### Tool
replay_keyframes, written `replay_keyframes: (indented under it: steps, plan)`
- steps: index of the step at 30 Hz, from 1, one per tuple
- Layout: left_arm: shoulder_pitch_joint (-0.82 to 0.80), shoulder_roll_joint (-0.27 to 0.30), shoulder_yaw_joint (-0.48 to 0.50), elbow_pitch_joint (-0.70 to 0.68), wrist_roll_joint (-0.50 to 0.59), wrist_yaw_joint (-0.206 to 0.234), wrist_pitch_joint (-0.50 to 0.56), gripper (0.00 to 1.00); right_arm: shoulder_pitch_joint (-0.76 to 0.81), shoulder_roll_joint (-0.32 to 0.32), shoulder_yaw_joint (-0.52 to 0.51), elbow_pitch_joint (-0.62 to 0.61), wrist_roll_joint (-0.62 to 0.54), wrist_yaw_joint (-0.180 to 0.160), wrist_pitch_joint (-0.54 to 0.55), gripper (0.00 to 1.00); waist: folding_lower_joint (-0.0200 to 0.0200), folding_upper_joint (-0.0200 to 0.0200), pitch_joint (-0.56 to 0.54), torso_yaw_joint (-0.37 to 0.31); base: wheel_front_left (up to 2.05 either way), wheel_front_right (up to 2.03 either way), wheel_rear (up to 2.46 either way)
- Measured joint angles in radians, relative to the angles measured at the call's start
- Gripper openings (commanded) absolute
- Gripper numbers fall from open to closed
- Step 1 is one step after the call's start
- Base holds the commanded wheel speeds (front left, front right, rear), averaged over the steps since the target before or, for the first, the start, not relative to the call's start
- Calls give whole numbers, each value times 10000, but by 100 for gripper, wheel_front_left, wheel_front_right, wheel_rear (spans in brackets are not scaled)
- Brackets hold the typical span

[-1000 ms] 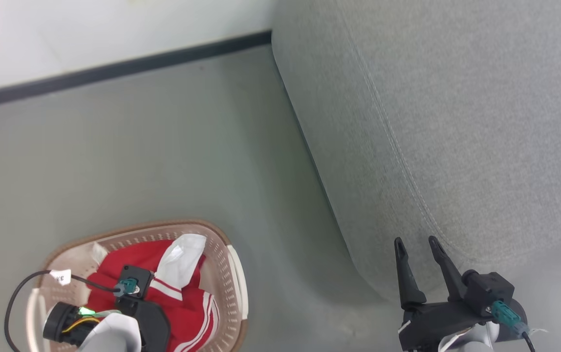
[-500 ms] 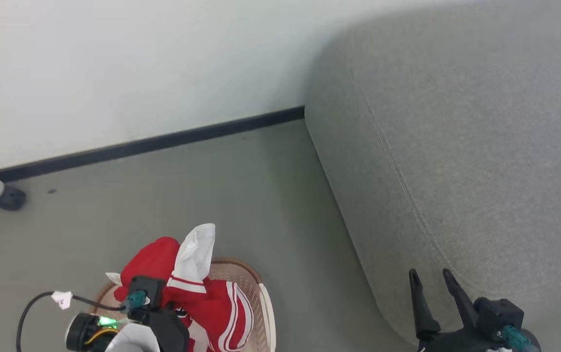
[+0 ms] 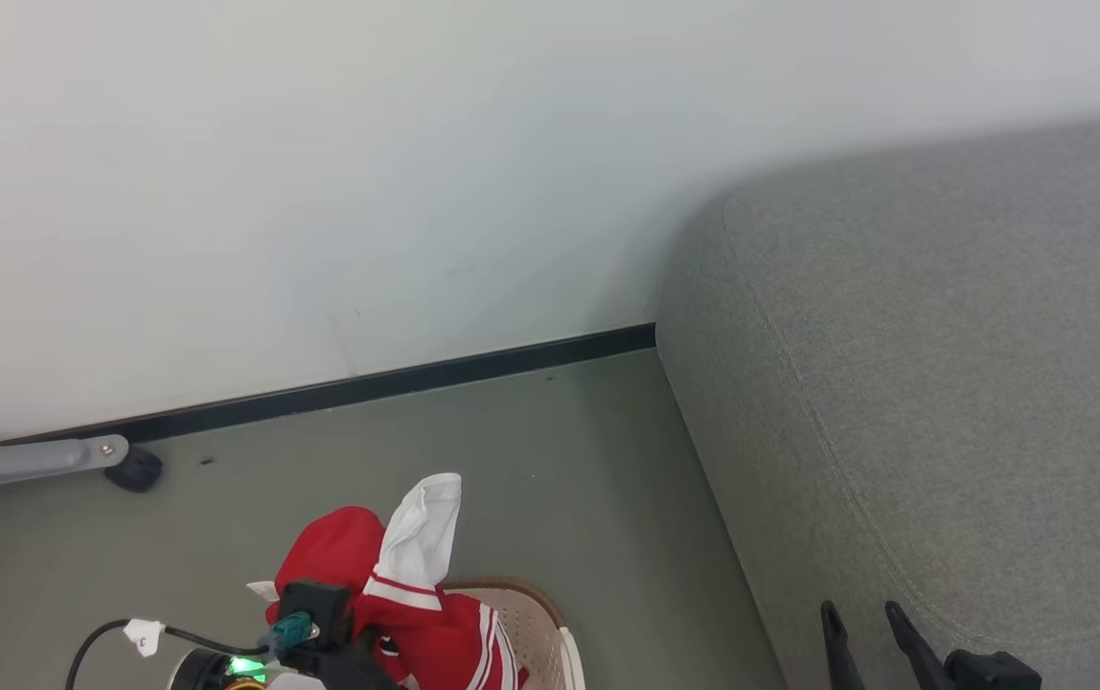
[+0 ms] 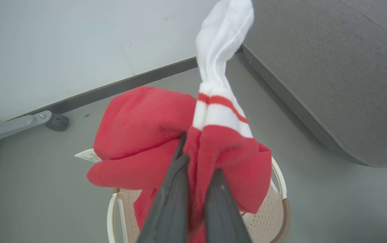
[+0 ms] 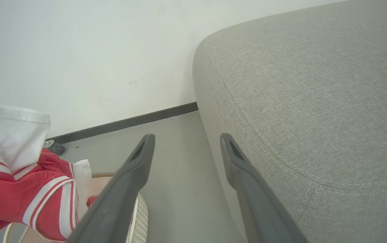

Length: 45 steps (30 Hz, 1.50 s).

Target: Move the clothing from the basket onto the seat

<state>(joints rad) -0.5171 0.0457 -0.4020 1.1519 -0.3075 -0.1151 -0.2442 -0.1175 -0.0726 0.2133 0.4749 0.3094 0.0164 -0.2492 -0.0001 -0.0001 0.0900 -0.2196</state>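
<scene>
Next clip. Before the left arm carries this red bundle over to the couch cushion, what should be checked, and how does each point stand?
1. Left gripper shut on the red clothing: ok, its jaws pinch the fabric.
2. Clothing clear of the basket: cannot tell; lower folds hang toward its rim.
3. Landing spot on the seat: ok, plain grey fabric where visible.
4. Right gripper open, holding nothing: ok.
5. Right gripper off the carry path: cannot tell; it hangs by the seat's near corner.
6. Basket emptied: cannot tell; the bundle hides its inside.
</scene>
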Motion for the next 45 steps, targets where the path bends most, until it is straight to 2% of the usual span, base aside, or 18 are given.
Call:
replay_keyframes:
  steps: [15, 20, 38, 45]
  plan:
    - [974, -67, 334, -2719, -309, -82, -2, 0, 536, -94, -311, -203, 167, 123, 0, 100, 0, 0, -1106, 707, 0, 0, 0]
    - [1314, -67, 278, -3793, -364, -82, -31, 0, 728, -82, -341, -468, 167, 290, 0, 100, 0, 1, -1335, 840, 0, 0, 0]
    - [2409, -63, 422, -7104, -433, -86, -54, 0, 1107, -58, -366, -895, 244, 587, 0, 100, 2, 1, -1639, 1084, 0, 0, 0]
    - [2532, -59, 174, -8236, -533, -90, -54, 0, 1110, -56, -378, -1055, 230, 633, 0, 100, 1, 1, -1656, 1178, 0, 0, 0]
